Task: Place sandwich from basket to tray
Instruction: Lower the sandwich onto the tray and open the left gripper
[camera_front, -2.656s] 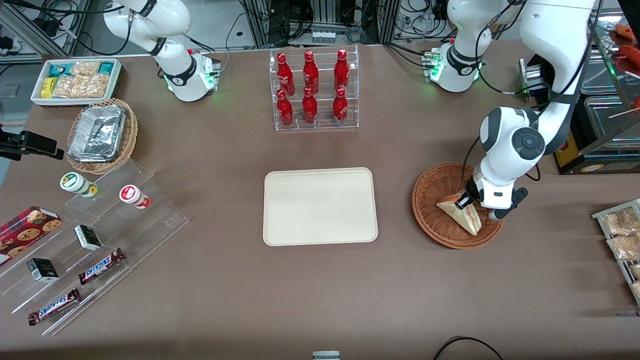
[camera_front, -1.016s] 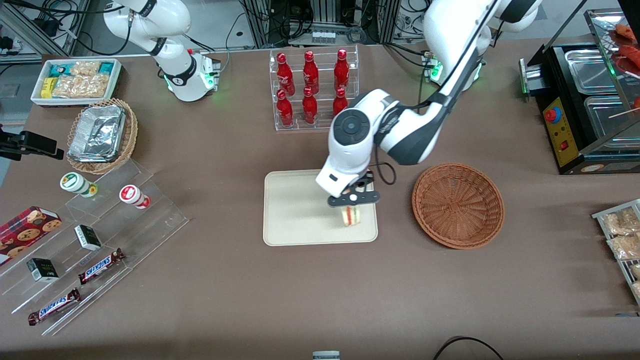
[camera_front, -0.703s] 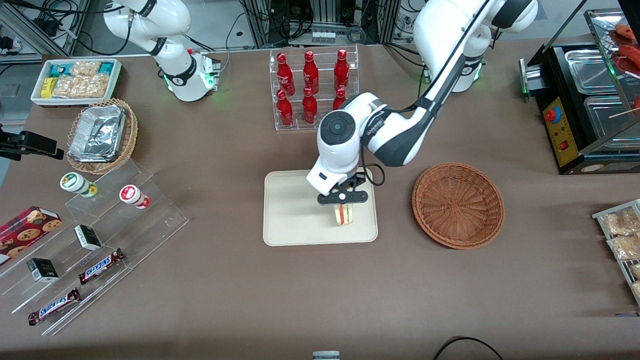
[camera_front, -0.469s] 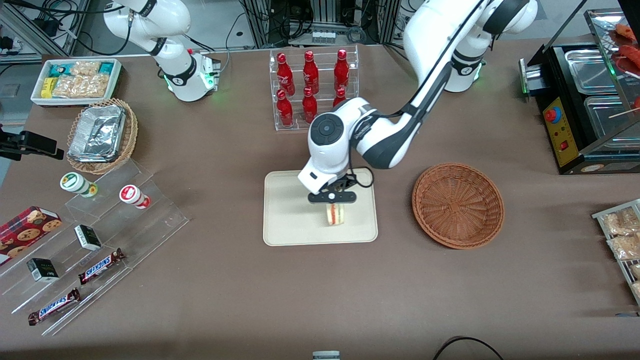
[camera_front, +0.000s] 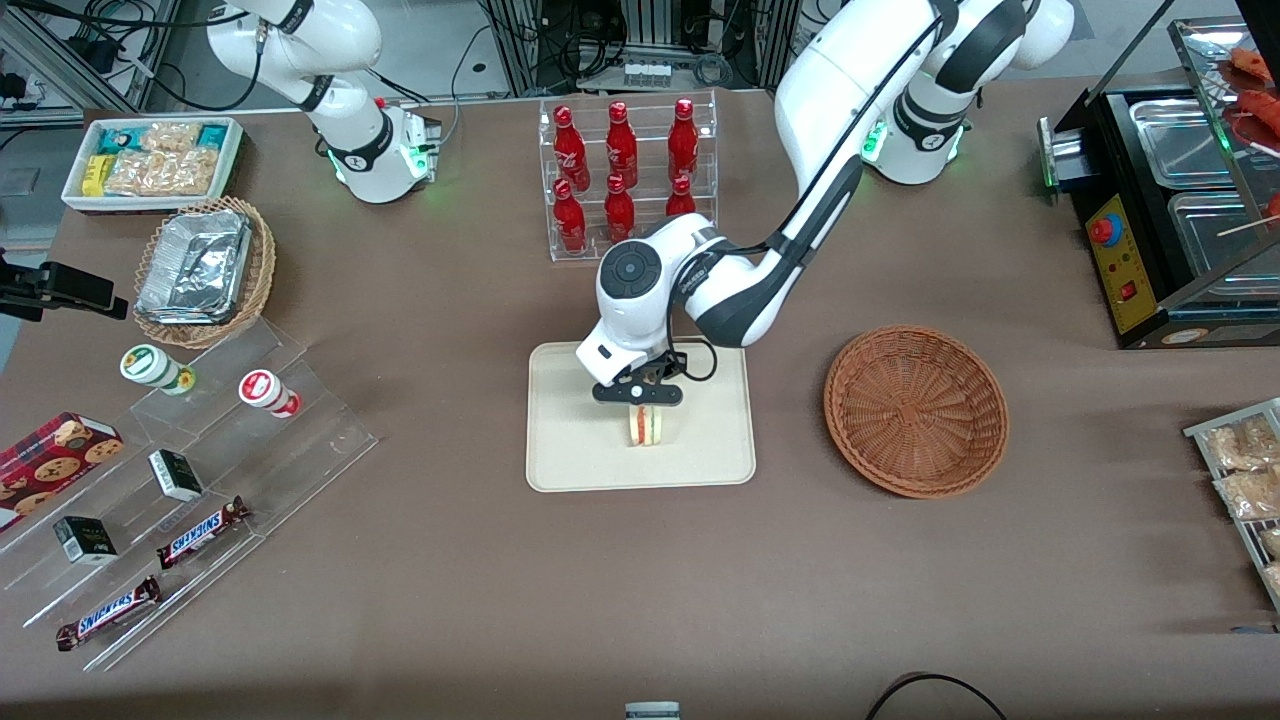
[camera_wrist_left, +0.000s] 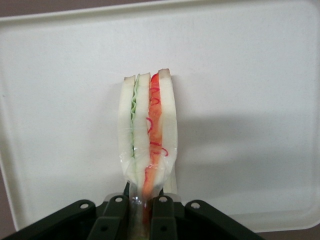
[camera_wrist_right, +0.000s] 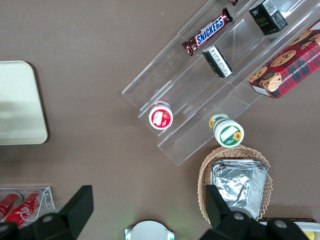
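From the front, the gripper (camera_front: 638, 398) hangs over the middle of the tray (camera_front: 560, 460) and pinches the sandwich (camera_front: 646, 427) from the top. The sandwich hangs straight down from the gripper, thin edge up and the fat striped end pointing down at the tray. Its lower end is very close to the tray, but you cannot tell from here if it touches yet. If the tray were a clock face, the sandwich would be near the middle, a tiny bit toward 4 o'clock. The basket (camera_front: 915, 410) sits on the table (camera_front: 640, 590) out past the tray's 3 o'clock side, toward the working arm's end, and it has nothing in it. The rack of red bottles (camera_front: 622, 180) stands past the tray's 12 o'clock edge, well apart from the sandwich. From the working arm's wrist camera, the two fingers (camera_wrist_left: 161, 220) are pressed tight on the sandwich's (camera_wrist_left: 148, 135) narrow end, squeezing the bread there. The sandwich's long way runs from the fingers at 6 o'clock toward 12 o'clock, straight out from the gripper (camera_wrist_left: 141, 222). The tray (camera_wrist_left: 260, 75) fills almost all of what you see around it, so the sandwich is well inside the rim. The next move should be a short drop straight down and then letting go. The parked arm's wrist camera shows only a corner of the tray (camera_wrist_right: 20, 100), with no sandwich or gripper in sight.
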